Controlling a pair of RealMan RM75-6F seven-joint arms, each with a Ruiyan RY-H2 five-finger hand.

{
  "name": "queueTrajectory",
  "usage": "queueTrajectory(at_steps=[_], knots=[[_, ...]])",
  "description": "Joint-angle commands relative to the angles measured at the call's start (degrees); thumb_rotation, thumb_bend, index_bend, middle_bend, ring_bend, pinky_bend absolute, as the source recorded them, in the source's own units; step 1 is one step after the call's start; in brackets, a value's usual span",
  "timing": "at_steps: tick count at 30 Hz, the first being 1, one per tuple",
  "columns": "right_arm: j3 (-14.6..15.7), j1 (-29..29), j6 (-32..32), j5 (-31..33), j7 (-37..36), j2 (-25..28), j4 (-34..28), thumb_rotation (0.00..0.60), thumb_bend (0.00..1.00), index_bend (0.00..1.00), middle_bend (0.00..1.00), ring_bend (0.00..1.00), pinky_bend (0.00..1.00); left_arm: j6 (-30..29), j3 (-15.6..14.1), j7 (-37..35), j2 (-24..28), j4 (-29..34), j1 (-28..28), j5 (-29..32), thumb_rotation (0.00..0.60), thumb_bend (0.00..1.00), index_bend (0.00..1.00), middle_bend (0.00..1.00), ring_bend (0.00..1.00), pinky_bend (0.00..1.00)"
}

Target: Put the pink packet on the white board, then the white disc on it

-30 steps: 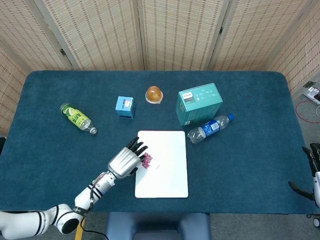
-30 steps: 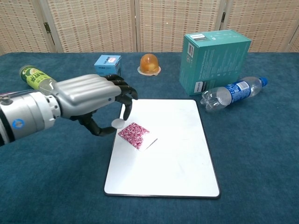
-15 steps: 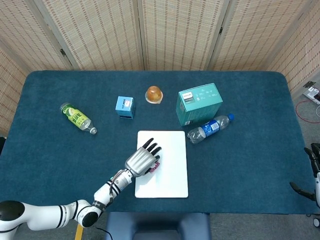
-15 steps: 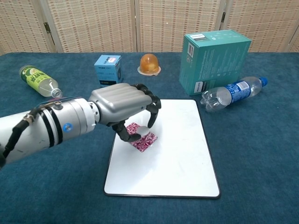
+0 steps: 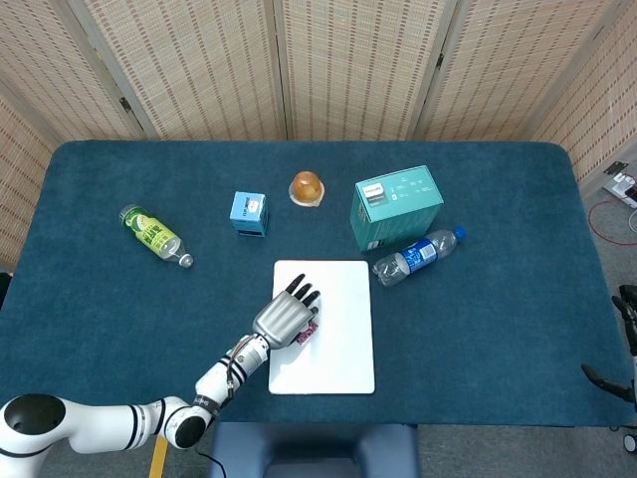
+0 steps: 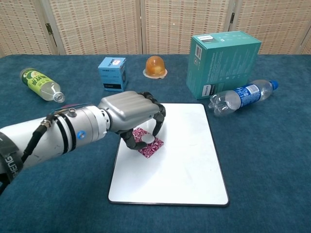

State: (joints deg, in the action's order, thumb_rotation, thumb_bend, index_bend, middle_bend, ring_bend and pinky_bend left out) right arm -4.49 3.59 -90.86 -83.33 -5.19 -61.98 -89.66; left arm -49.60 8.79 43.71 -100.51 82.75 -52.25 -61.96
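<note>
Left hand (image 6: pixel 131 116): over the left part of the white board (image 6: pixel 189 160), fingers curled down with the white disc (image 6: pixel 148 140) pinched between thumb and a fingertip, just above the pink packet.
Pink packet (image 6: pixel 149 146): flat on the board, at about 10 o'clock from the board's middle, partly under the hand.
White disc: over the packet; whether it touches cannot be told.
Right hand (image 5: pixel 625 329): at the table's far right edge, at 4 o'clock, mostly cut off; finger state cannot be told.
Teal box (image 5: pixel 396 206): upright at the board's 1 o'clock, water bottle (image 5: pixel 418 255) lying just beside it.
Blue carton (image 5: pixel 249 213): at 11 o'clock of the board.
Green bottle (image 5: pixel 153 235): lying at 10 o'clock, well apart.
</note>
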Motion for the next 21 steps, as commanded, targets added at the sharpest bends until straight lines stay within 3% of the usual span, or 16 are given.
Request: queueTrajectory(at_steps=[1, 4, 7, 14, 21], knots=[[-0.02, 0.01, 0.01, -0.02, -0.12, -0.08, 0.13, 0.600, 0.07, 0.09, 0.06, 0.05, 0.01, -0.27, -0.38, 0.59, 0.52, 0.59, -0.12, 1.00, 0.600, 0.43, 0.40, 0.20, 0.13, 0.01], [-0.03, 0.01, 0.03, -0.07, -0.24, -0.16, 0.23, 0.600, 0.07, 0.09, 0.06, 0.05, 0.01, -0.99, -0.72, 1.37, 1.29, 1.84, -0.05, 2.29, 0.600, 0.41, 0.23, 0.18, 0.10, 0.00], [-0.08, -0.01, -0.06, -0.20, -0.27, -0.14, 0.21, 0.600, 0.07, 0.09, 0.06, 0.05, 0.01, -1.85, -0.95, 1.52, 2.29, 3.23, 0.15, 3.09, 0.600, 0.40, 0.16, 0.17, 0.09, 0.00], [-0.19, 0.05, -0.27, -0.43, -0.35, 0.62, 0.00, 0.600, 0.07, 0.09, 0.06, 0.05, 0.01, -7.81, -0.08, -4.84, 7.56, 8.10, 4.19, 2.11, 0.600, 0.39, 0.17, 0.17, 0.09, 0.00], [-0.41, -0.63, 1.07, -0.31, -2.31, 1.54, 0.61, 0.600, 0.07, 0.09, 0.06, 0.05, 0.01, -16.15, 0.80, -12.55, 18.42, 14.32, 11.40, 1.22, 0.600, 0.40, 0.20, 0.17, 0.09, 0.00]])
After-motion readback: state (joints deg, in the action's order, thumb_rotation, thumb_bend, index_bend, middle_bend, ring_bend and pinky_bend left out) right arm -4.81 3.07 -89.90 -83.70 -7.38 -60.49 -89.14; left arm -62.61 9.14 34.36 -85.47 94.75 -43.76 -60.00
